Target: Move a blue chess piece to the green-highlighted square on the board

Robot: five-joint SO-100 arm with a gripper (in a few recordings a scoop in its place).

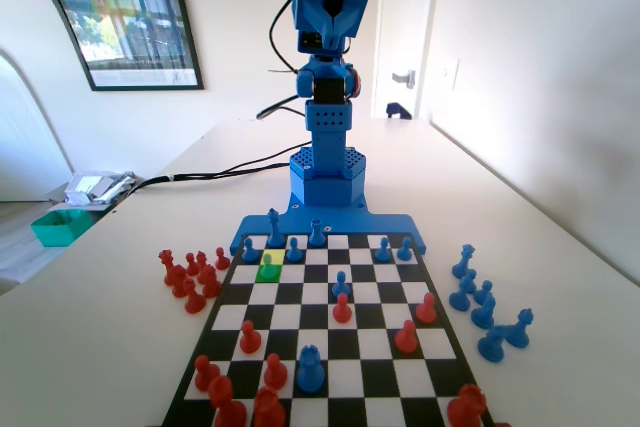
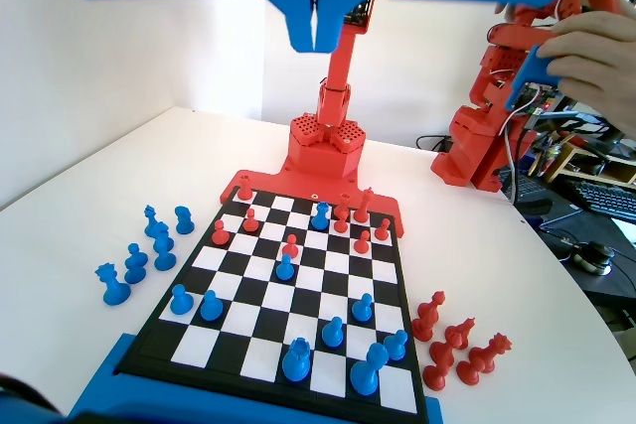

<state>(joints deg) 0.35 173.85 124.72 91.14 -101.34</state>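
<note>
the gripper [image 2: 316,42] is held high above the board [image 2: 238,317], jaws pressed together (nothing between them); a blue pawn [image 1: 268,266] is seen on the green square [image 1: 267,274].

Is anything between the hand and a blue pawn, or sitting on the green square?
Nothing visible stands below the raised hand; the blue pawn has free space around it. A green-tinted piece overlaps the green-highlighted square; whether it occupies it is unclear.
</note>
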